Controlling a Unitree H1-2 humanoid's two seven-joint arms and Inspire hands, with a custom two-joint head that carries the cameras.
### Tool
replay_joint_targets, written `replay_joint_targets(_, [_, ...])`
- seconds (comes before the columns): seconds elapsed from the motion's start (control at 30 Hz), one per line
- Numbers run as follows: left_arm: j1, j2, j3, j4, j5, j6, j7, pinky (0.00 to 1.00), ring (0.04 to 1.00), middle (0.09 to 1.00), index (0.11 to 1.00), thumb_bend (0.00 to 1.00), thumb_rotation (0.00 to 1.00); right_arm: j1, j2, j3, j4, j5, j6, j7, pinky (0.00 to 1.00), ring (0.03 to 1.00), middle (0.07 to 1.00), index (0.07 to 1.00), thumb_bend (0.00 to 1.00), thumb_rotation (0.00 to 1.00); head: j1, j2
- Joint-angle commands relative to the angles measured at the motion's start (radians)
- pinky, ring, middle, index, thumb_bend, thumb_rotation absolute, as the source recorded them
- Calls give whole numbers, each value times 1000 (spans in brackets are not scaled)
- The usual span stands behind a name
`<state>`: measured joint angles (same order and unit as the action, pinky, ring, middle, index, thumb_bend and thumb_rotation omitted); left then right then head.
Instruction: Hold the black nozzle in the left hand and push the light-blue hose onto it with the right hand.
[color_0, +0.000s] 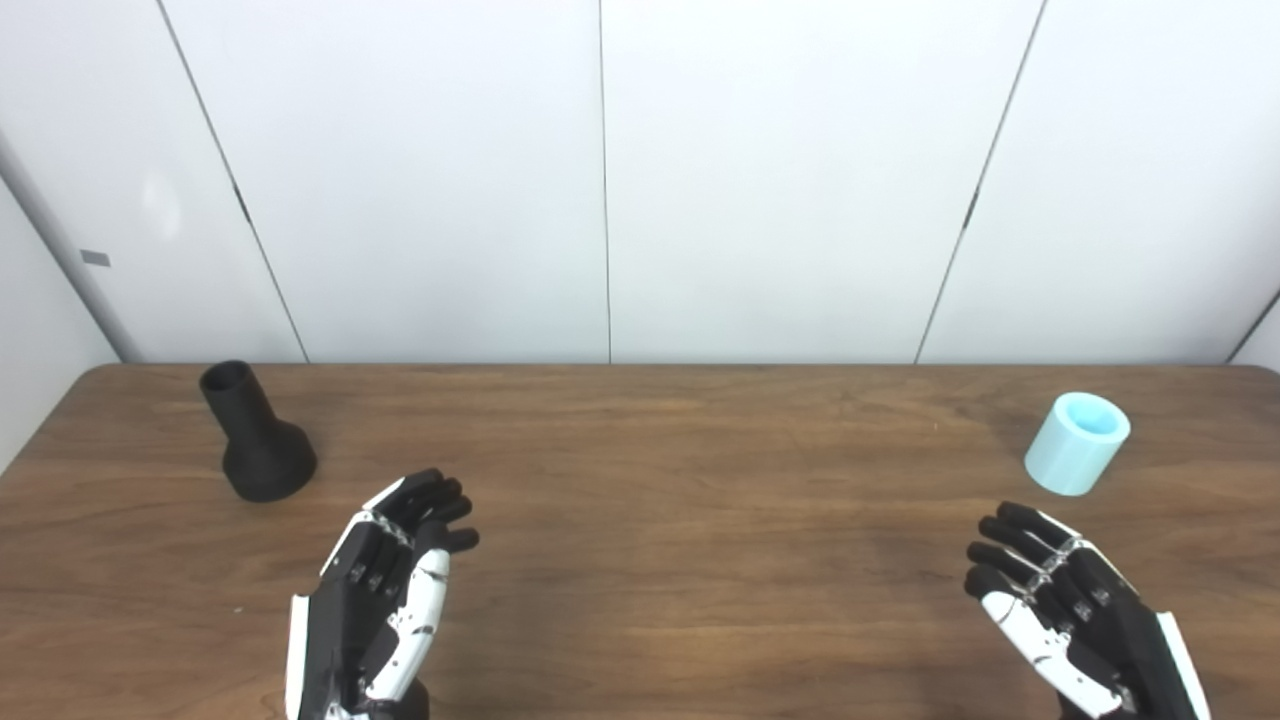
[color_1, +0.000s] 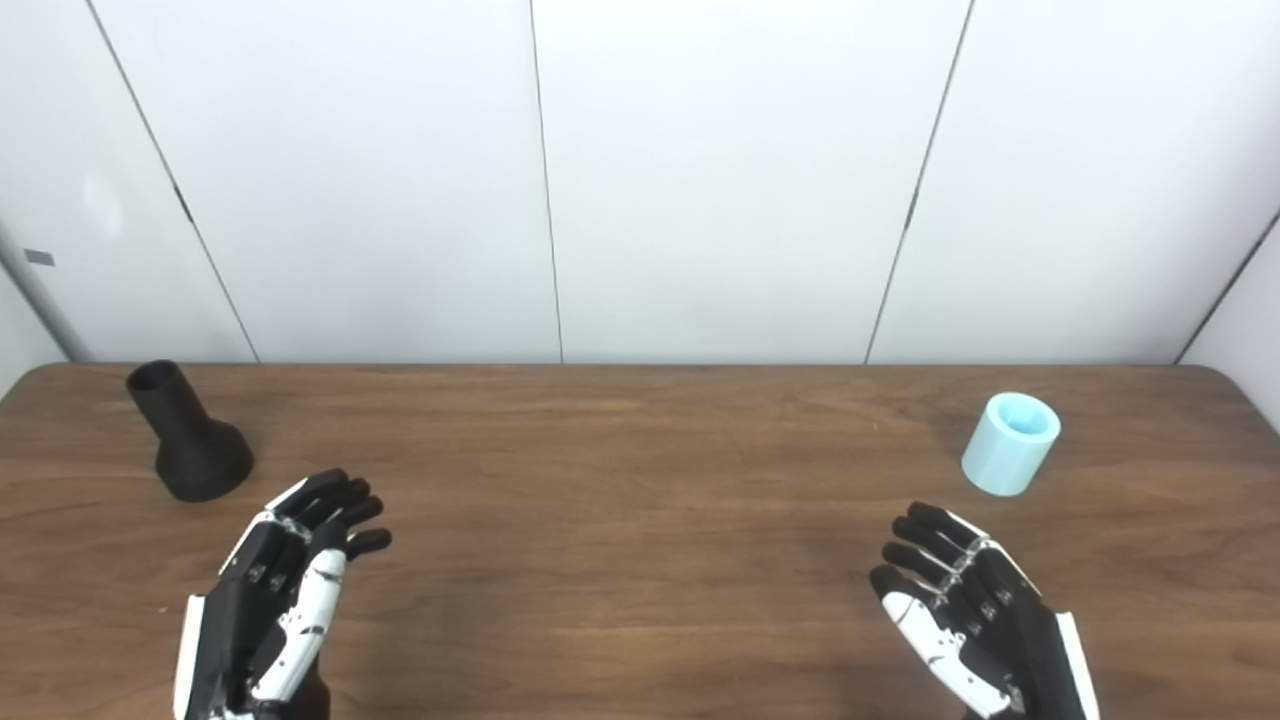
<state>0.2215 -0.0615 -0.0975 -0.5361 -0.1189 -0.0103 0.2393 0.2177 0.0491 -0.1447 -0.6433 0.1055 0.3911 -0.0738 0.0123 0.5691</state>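
On the brown wood-grain table (color_0: 640, 560), a matte black plastic nozzle (color_0: 256, 436) with a flared base and narrow open neck stands near the far left corner, leaning a little leftward. A short light-blue cylindrical hose piece (color_0: 1077, 442) stands open end up near the far right corner. Both black-and-white robot hands hover over the near edge, empty, fingers loosely spread: the left hand (color_0: 385, 590) just this side of the nozzle, the right hand (color_0: 1060, 600) near the hose, touching neither.
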Motion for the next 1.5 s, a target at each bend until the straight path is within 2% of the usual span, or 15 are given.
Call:
replay_joint_targets(0.0, [357,-29,10,-104,8,-39,4,635,705,708,685,252,155,191,-14,-2,-98,8,-45,25,605,687,705,682,291,88,1,1])
replay_joint_targets(0.3, [358,-30,6,-122,5,-24,5,641,708,711,686,250,145,190,-17,0,-109,5,-40,26,606,686,706,683,287,57,3,11])
replay_joint_targets(0.47, [353,-25,9,-119,4,-24,3,639,711,715,692,242,120,187,-15,3,-110,1,-38,25,612,692,710,688,289,86,8,10])
replay_joint_targets(0.53, [350,-28,7,-114,8,-27,3,640,713,717,693,242,114,184,-20,2,-106,-2,-41,26,611,692,710,688,289,92,30,13])
replay_joint_targets(0.63, [346,-39,-7,-108,29,-34,6,642,714,717,691,243,83,175,-39,-15,-103,15,-39,34,608,689,709,687,286,98,106,21])
replay_joint_targets(0.7, [343,-42,-17,-102,50,-41,7,641,710,711,686,246,77,170,-52,-28,-98,31,-41,40,609,691,706,685,289,173,147,23])
replay_joint_targets(0.77, [340,-50,-28,-94,69,-49,10,631,700,702,677,260,80,163,-56,-44,-99,47,-28,38,598,683,698,677,297,205,209,23])
replay_joint_targets(0.87, [335,-58,-44,-89,76,-50,15,611,680,684,662,302,96,155,-62,-56,-94,42,-27,37,568,665,687,669,291,212,245,21])
replay_joint_targets(0.97, [331,-61,-53,-88,74,-41,22,603,671,675,653,347,137,149,-65,-65,-89,38,-22,39,555,663,687,664,294,234,252,20])
replay_joint_targets(1.07, [328,-59,-57,-90,72,-32,33,599,667,674,649,381,158,147,-66,-70,-75,29,-32,42,558,662,686,652,320,300,253,21])
replay_joint_targets(1.2, [317,-63,-61,-59,70,-54,45,600,667,671,644,383,143,137,-61,-78,-59,36,-26,41,554,660,684,650,314,305,263,7])
replay_joint_targets(1.37, [305,-62,-58,-61,78,-60,56,589,660,668,642,373,126,122,-60,-92,-56,46,-7,43,549,657,680,652,339,342,285,21])
replay_joint_targets(1.47, [295,-62,-52,-53,94,-72,63,586,658,664,640,368,127,118,-57,-95,-48,43,-9,49,553,656,677,649,327,350,288,14])
